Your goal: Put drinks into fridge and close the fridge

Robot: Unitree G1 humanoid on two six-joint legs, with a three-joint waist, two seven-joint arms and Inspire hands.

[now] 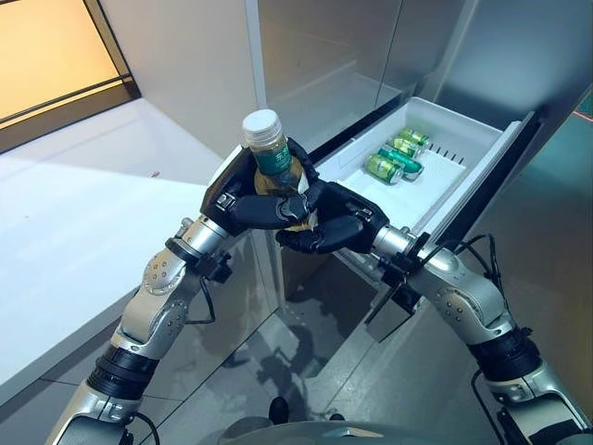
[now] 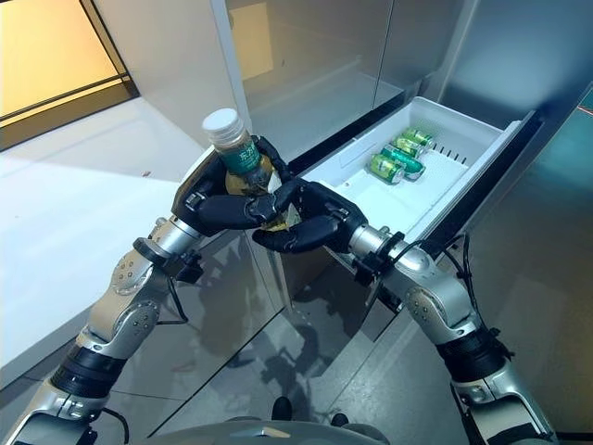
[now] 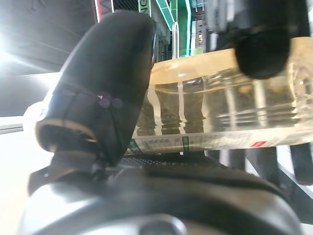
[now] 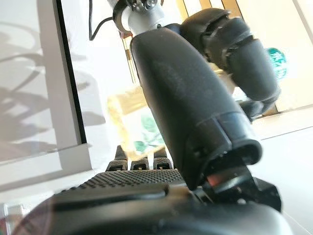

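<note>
Handover underway: left hand [image 1: 243, 197] grips the tea bottle [image 1: 269, 148], right hand [image 1: 326, 227] still open at its base; next, carry it to the open fridge drawer [image 1: 463, 171].

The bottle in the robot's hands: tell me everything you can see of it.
The bottle is clear plastic with a white screw cap, a green label round its neck and pale yellowish liquid inside. It stands roughly upright, tilted slightly, in the air in front of the open fridge drawer, not yet inside. The left hand curls round its body, and the right hand is still open at its lower part on the other side. Its base is hidden by the fingers.
</note>
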